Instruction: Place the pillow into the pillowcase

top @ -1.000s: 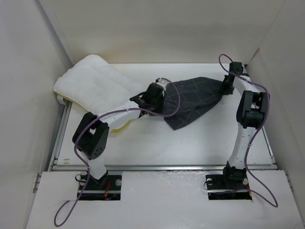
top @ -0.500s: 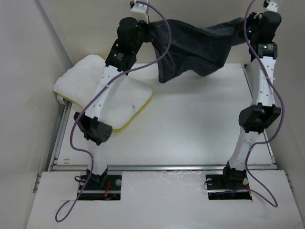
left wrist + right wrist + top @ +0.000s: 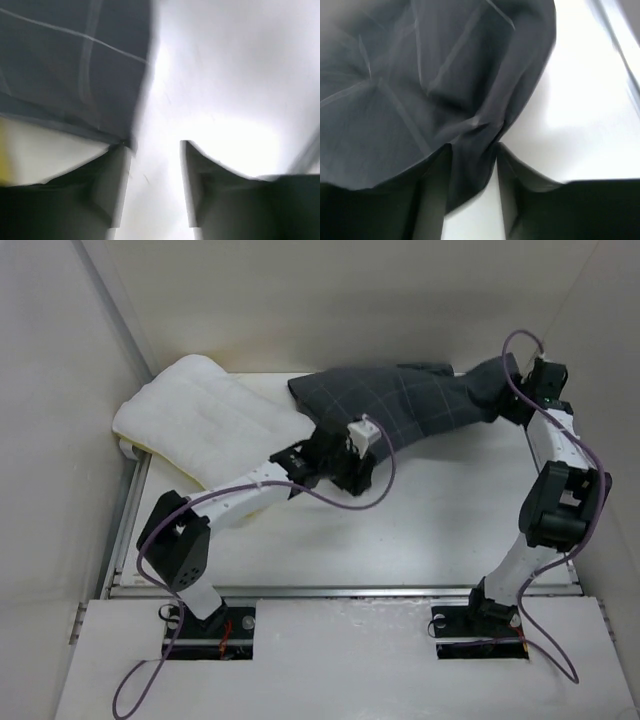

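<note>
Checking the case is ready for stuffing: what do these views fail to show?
Mouth of the pillowcase: top view, own folds hide it; wrist views blurred.
Near corner of the pillow: top view, left arm covers it.
Grip of the right gripper: right wrist view, fabric fills the gap.
Pillow tag: too small.

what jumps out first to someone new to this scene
The dark checked pillowcase sprawls across the far side of the table, its left end meeting the white pillow at far left. The right end effector is letting go of a fold of it at far right; the left end effector is open beside its near edge.
</note>
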Motion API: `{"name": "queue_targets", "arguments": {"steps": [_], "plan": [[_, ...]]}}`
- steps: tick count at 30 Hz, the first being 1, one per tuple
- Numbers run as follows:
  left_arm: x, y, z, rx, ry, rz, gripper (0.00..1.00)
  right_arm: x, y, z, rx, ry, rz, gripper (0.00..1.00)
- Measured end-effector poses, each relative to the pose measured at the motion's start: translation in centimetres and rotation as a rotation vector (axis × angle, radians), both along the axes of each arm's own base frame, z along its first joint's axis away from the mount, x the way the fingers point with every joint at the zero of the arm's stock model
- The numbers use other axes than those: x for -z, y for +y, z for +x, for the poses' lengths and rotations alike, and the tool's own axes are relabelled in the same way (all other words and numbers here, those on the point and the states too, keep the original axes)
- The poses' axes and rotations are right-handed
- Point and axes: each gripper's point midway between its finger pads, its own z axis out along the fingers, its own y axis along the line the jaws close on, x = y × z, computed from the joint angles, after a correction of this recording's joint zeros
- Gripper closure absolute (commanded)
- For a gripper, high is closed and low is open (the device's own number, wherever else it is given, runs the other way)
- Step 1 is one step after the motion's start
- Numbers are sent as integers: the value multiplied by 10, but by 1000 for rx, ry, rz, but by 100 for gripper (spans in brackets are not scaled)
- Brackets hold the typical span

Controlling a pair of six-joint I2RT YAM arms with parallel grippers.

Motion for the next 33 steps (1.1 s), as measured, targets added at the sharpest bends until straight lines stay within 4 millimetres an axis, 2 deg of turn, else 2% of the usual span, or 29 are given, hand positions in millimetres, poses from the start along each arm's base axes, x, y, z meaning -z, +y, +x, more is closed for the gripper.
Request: {"name": "queue_targets", "arguments": {"steps": [1, 2, 3, 4, 5, 6, 7, 10, 13, 15, 17, 18, 20, 22, 24, 27, 29, 33], "plan": [[26, -1, -24, 42, 70, 46, 0, 33, -5, -13, 23, 90, 12, 40], [45, -2, -45, 81, 122, 84, 0, 58, -7, -26, 39, 165, 21, 25], [53, -3, -61, 108, 162, 105, 0, 74, -7, -37, 45, 220, 28, 22], [56, -5, -70, 123, 175, 117, 0, 81, -6, -44, 43, 250, 31, 15], [53, -6, -75, 129, 171, 117, 0, 82, -5, -46, 36, 257, 30, 13], [46, -4, -75, 120, 157, 111, 0, 78, -4, -47, 28, 248, 25, 4], [36, 0, -72, 99, 132, 103, 0, 70, -3, -48, 18, 229, 19, 0], [-4, 23, -48, -40, 29, 66, 0, 36, 9, -57, -23, 148, -25, 0], [-44, 59, 0, -255, -46, 18, 0, -4, 35, -66, -87, 50, -96, 0], [-60, 97, 45, -455, -74, 4, 0, -21, 69, -68, -159, -3, -149, 0], [-61, 143, 89, -633, -71, 22, 0, -24, 114, -69, -265, -27, -181, 0], [-55, 162, 106, -704, -63, 39, 0, -19, 141, -72, -331, -25, -193, 0], [-28, 207, 135, -850, -24, 104, 0, 0, 183, -79, -447, 1, -195, 0], [11, 245, 145, -947, 50, 192, 0, 27, 210, -90, -534, 54, -191, 0], [44, 274, 143, -1003, 128, 274, 0, 56, 227, -101, -594, 118, -189, 0], [70, 303, 135, -1049, 198, 321, 0, 89, 252, -113, -668, 196, -206, 0], [79, 316, 129, -1066, 226, 327, 0, 109, 279, -121, -732, 236, -235, 0], [93, 316, 127, -1051, 244, 312, 0, 140, 346, -130, -860, 285, -292, 0]]}}
